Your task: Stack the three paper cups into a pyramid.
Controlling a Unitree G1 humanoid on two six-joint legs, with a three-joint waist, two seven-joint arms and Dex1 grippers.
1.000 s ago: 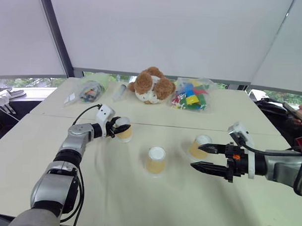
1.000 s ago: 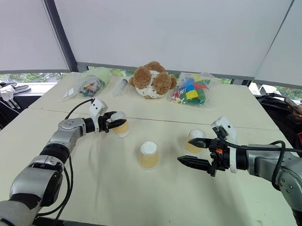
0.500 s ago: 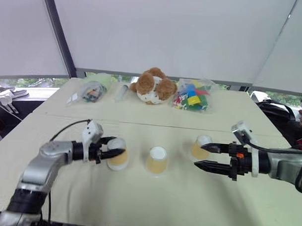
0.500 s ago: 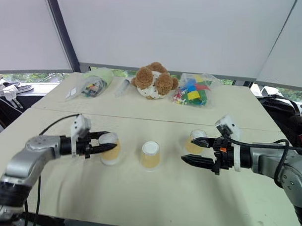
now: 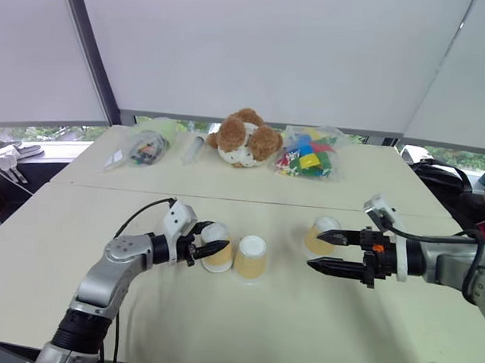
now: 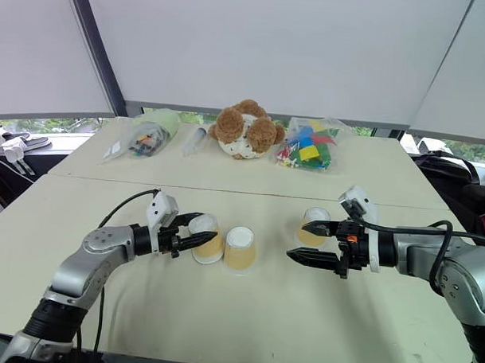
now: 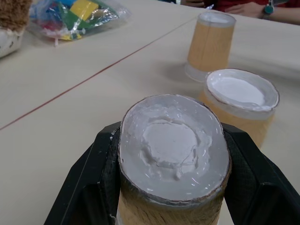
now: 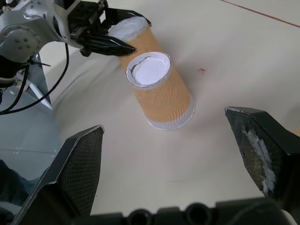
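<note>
Now, from the head views, the left gripper (image 5: 211,250) has its jaws pinching one paper cup (image 5: 217,246), which sits just beside the middle cup (image 5: 250,257) on the counter (image 5: 245,333). The right gripper (image 5: 329,251) hovers with jaws spread, near the third cup (image 5: 320,235). All cups are upside down, unstacked. A teddy bear (image 5: 243,138) sits at the far side. Along the left wrist, black fingers (image 7: 89,183) flank the held cup's white end. Along the right wrist, the spread jaws frame the middle cup.
</note>
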